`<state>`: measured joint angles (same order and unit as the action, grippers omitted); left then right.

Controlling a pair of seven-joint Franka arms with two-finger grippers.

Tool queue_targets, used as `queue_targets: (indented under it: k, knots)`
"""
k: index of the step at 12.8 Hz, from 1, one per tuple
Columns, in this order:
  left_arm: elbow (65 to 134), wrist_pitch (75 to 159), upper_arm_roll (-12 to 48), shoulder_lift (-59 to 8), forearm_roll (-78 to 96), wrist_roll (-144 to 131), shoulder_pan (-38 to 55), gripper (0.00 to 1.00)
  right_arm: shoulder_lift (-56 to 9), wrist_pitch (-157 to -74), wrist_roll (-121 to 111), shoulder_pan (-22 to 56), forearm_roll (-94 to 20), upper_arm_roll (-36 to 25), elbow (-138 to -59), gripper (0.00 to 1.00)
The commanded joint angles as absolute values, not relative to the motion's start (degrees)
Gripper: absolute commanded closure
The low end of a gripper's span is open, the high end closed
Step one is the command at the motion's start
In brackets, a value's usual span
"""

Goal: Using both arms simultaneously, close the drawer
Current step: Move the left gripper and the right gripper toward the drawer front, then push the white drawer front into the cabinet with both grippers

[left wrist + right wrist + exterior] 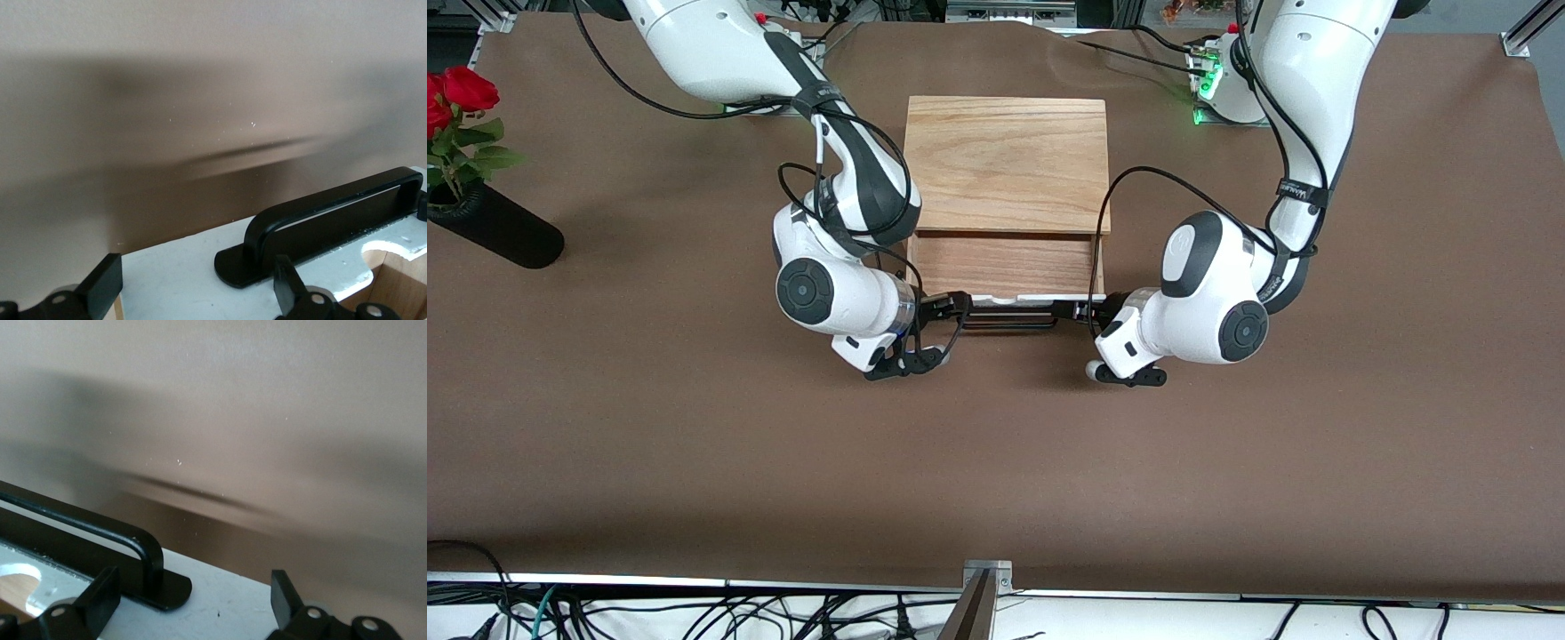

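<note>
The drawer (1005, 265) stands partly pulled out of the oak box (1007, 163), mid-counter (996, 462), its white front panel (187, 277) toward the front camera. Both end effectors sit at that panel's ends: left end effector (1074, 310) and right end effector (959, 308), each spread wide across a panel corner, holding nothing. The wrist views show the black handle (87, 533) between them.
</note>
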<state>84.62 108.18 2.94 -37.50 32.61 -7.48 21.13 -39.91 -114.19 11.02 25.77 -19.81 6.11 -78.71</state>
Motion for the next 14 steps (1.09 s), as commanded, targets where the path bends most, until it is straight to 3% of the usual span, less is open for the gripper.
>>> queue_targets:
  k: [1, 14]
  knots:
    - [85.34, 102.84, 3.78, -36.65, 33.14, -8.96, 21.18, 0.00, -40.17, -110.57, 11.43, 25.40, -22.40, 6.68, -77.78, 0.00]
    - [88.94, 90.97, 3.78, -36.39, 32.78, -8.97, 20.83, 0.00, -40.69, -95.11, 11.43, 25.49, -23.98, 7.38, -78.13, 0.00]
